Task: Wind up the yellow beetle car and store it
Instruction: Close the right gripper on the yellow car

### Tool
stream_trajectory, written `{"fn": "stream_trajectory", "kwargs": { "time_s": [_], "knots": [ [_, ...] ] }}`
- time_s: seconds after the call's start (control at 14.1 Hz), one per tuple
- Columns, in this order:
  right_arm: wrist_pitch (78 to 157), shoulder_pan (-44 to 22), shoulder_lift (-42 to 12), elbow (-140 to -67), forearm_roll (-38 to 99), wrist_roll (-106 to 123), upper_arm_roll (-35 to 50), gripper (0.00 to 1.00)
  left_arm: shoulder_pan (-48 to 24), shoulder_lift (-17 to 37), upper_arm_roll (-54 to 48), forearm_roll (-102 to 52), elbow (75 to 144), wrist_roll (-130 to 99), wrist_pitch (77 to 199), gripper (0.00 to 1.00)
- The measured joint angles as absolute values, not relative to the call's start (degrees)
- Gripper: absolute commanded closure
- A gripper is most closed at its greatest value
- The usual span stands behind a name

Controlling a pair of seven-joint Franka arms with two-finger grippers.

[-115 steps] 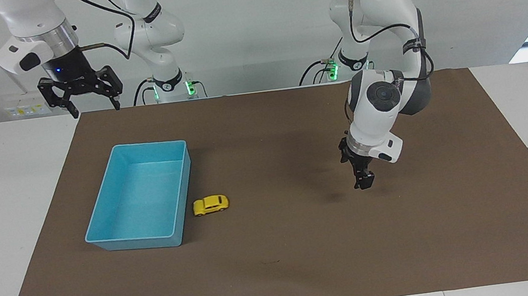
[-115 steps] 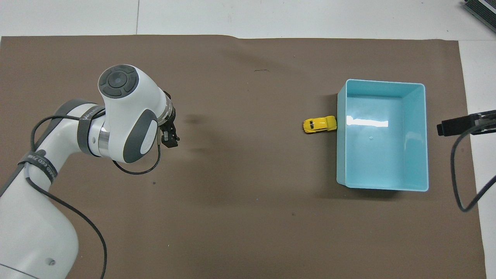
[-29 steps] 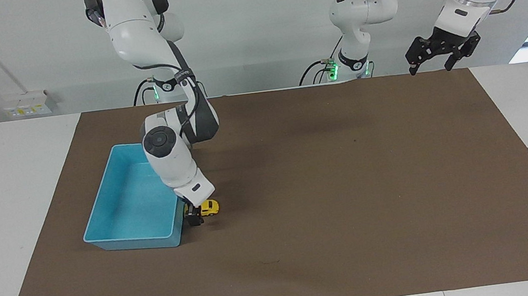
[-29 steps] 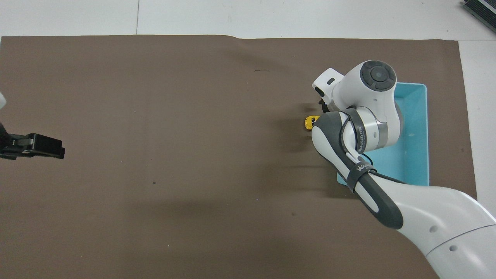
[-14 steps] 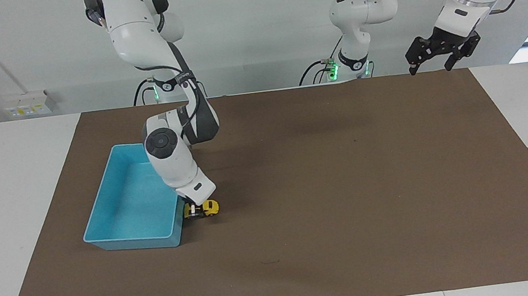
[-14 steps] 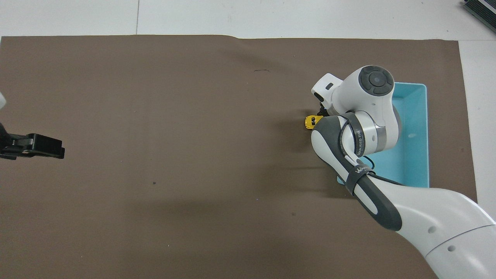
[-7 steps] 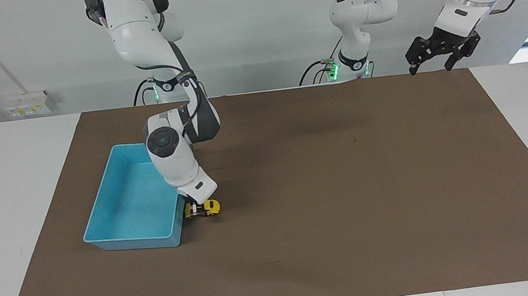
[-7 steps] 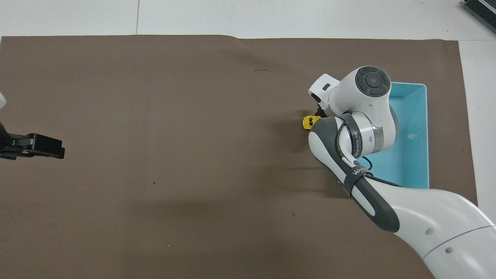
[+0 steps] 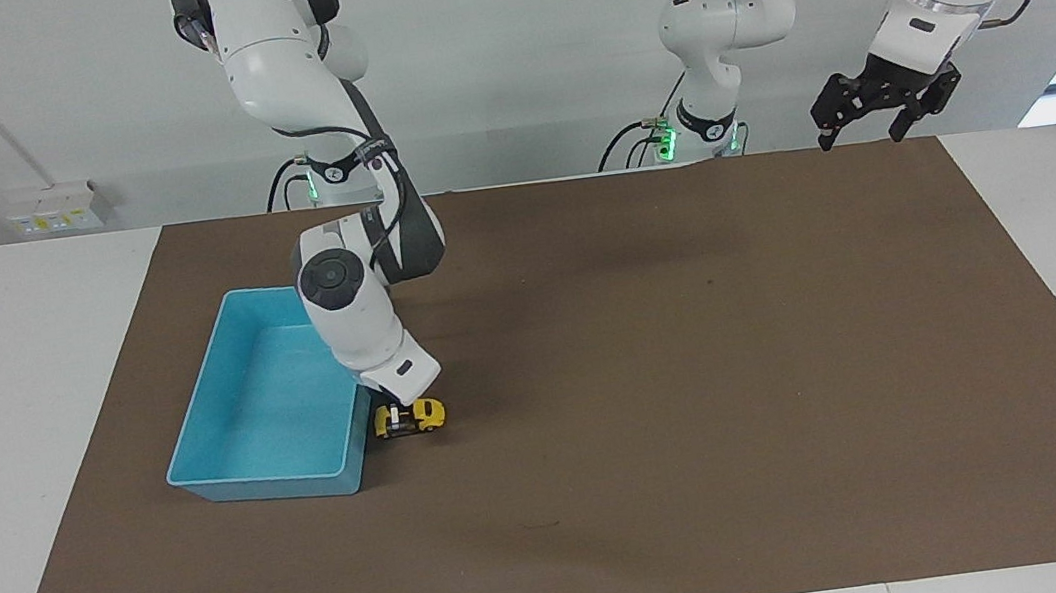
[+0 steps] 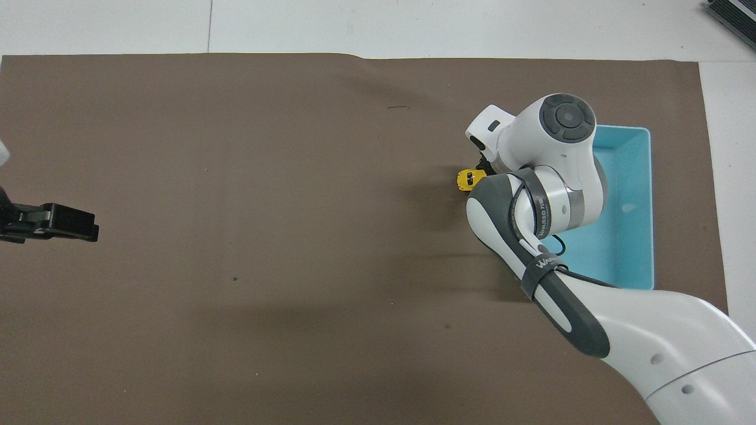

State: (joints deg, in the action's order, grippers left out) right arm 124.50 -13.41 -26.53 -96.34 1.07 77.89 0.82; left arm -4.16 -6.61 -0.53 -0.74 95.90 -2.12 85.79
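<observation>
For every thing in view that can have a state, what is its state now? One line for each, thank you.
yellow beetle car: on its wheels on the brown mat, beside the blue bin, gripped.
blue bin: upright, nothing in it.
right pincer: down at the mat, shut on the yellow beetle car.
left pincer: open, raised over the mat's edge, waiting.

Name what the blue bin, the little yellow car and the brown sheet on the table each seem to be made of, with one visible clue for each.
Blue bin: probably moulded plastic, smooth, faintly glossy thin walls.
Yellow beetle car: glossy painted shell, plastic or metal, cannot tell.
Brown sheet: likely paper or thin card; matte, with a wavy edge.
</observation>
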Motion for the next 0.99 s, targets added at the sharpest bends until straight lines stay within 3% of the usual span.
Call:
{"fn": "stream_trajectory", "kwargs": {
  "time_s": [0.57,0.99],
  "knots": [
    [113.33,-13.45,-24.85,-88.12,1.48,74.22,2.52,0.92,-4.16,-6.61,-0.53,-0.74,95.90,-2.13,85.79,0.00],
    [106.52,-12.22,-20.82,-86.32,1.49,73.56,2.42,0.92,-4.16,-6.61,-0.53,-0.74,95.90,-2.13,85.79,0.00]
  ]
}}
